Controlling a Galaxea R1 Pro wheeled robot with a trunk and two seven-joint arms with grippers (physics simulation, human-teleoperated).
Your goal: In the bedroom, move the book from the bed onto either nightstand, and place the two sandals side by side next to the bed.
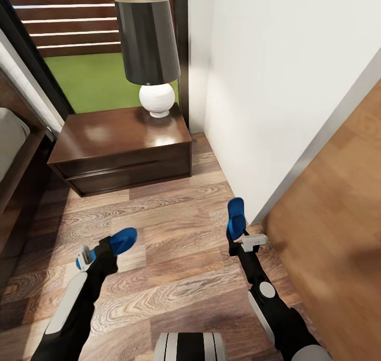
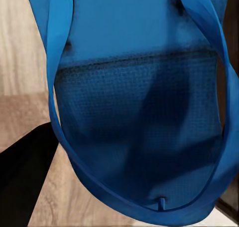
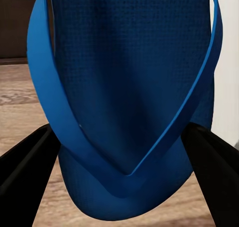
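One blue sandal sits in the left gripper at the lower left of the head view, lifted clear of the wood-plank floor and lying roughly level, its rounded end pointing toward the upper right. In the left wrist view the same sandal takes up most of the frame, textured footbed and straps facing the camera, with one dark finger at the lower left corner against its edge. The second finger is hidden, so the clamp is judged from the way the sandal hangs off the arm.

The other sandal stands nearly upright in the right gripper, right of centre in the head view and close to the foot of the white wall. The right wrist view shows that sandal with its V-shaped strap, and both dark fingers pressed against its two sides near the lower corners, closed on it.

The two sandals are well apart, with bare floor between them. Above them, in the upper left half of the frame, is the nightstand, dark glossy wood with two wide drawers. A lamp with a dark shade and round white base stands at its back right corner. The bed shows at the left edge, its grey mattress above the dark frame, just beside the nightstand. A window behind gives onto grass and a slatted fence.
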